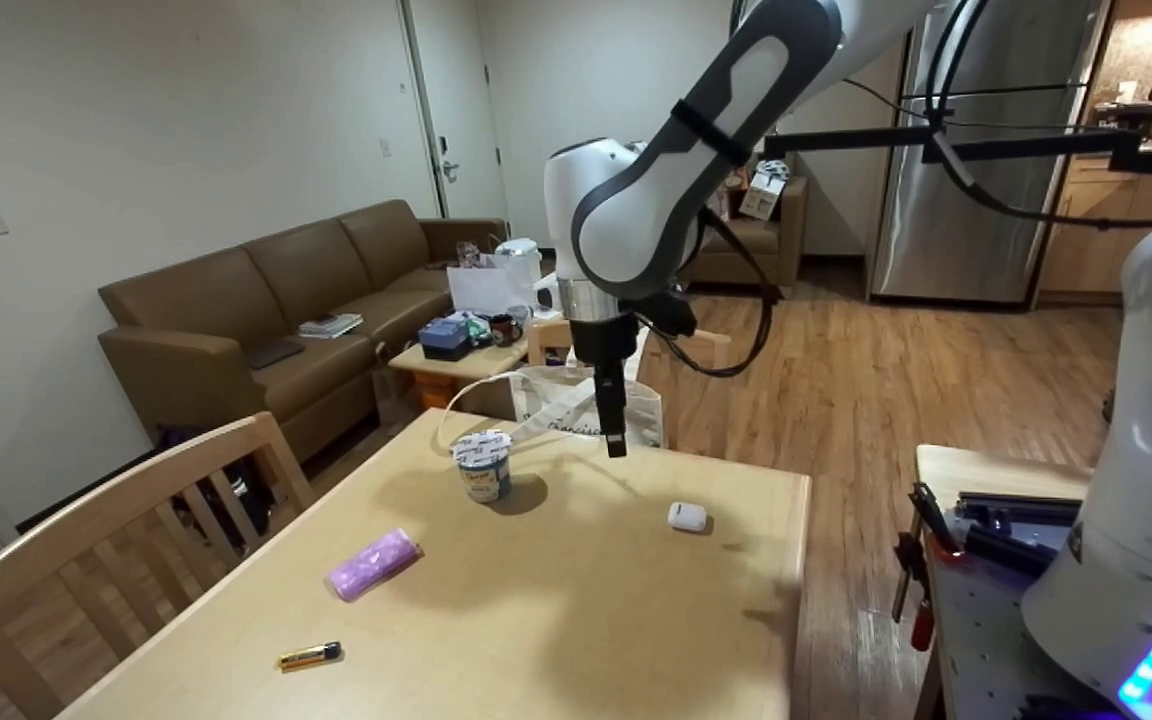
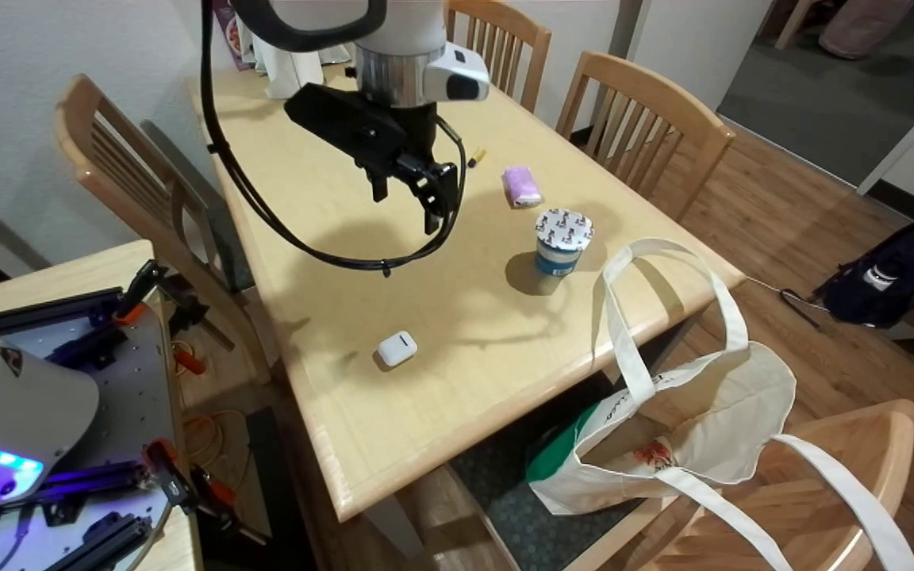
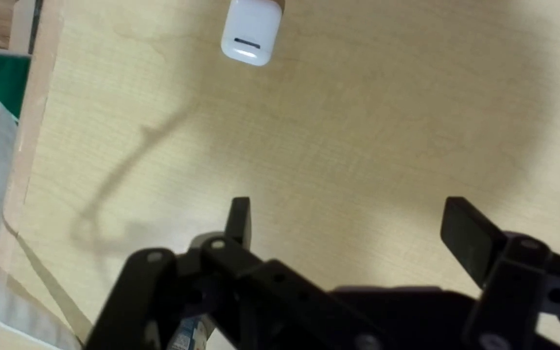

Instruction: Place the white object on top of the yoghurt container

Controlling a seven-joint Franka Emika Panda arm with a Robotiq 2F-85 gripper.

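The white object is a small rounded flat case that lies on the wooden table in both exterior views (image 1: 687, 517) (image 2: 397, 349). It also shows at the top of the wrist view (image 3: 252, 29). The yoghurt container, a round cup with a printed whitish lid and blue sides, stands upright in both exterior views (image 1: 484, 468) (image 2: 562, 242). In the wrist view only a sliver of the cup (image 3: 190, 335) shows behind the left finger. My gripper (image 3: 348, 214) is open and empty above the table. In both exterior views the gripper (image 1: 616, 445) (image 2: 405, 210) is apart from both things.
A purple oblong item (image 1: 373, 565) (image 2: 522, 186) and a small yellow and black battery (image 1: 309, 656) (image 2: 477, 157) lie on the table (image 1: 496, 620). A cloth tote bag (image 2: 703, 412) hangs by the table edge near the cup, with one handle over the tabletop. Wooden chairs (image 1: 126, 540) stand around.
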